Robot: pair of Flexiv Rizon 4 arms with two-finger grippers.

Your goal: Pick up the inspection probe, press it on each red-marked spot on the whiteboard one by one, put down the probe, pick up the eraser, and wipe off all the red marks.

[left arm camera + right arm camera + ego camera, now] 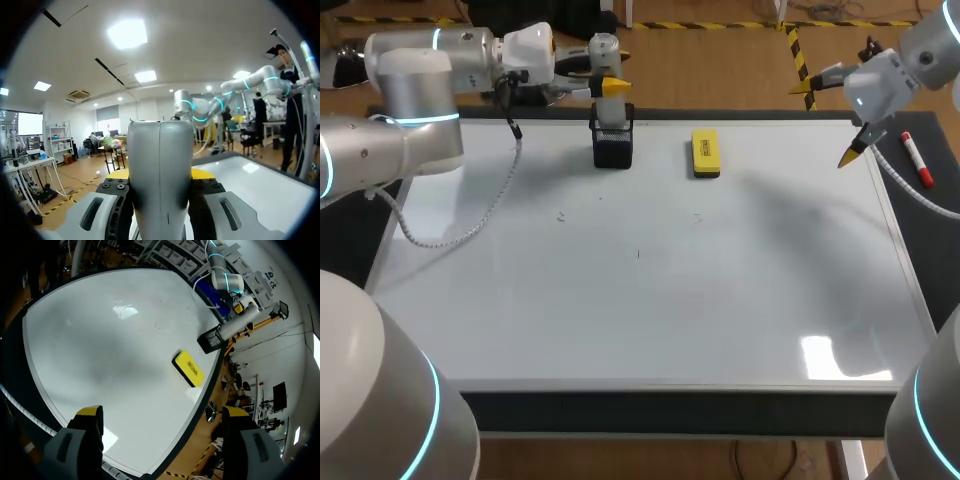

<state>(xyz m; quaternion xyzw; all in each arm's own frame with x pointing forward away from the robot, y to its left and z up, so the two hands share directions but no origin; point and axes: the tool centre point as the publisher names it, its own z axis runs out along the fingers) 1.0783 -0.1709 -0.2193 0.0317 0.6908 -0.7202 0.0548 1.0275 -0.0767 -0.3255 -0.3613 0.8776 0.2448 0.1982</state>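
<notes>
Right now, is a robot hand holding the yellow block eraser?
No, the yellow rectangular eraser lies flat on the whiteboard, with nothing gripping it.

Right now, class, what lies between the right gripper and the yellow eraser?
Only bare whiteboard separates right gripper and eraser, seen in the head view.

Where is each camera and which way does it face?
Head view: above, behind, looking down on the whiteboard; left arm and right arm show.
Left wrist view: looks along the left gripper, shut on the probe.
Right wrist view: looks down past the open right gripper at the whiteboard.
Head and right wrist share the eraser.
</notes>
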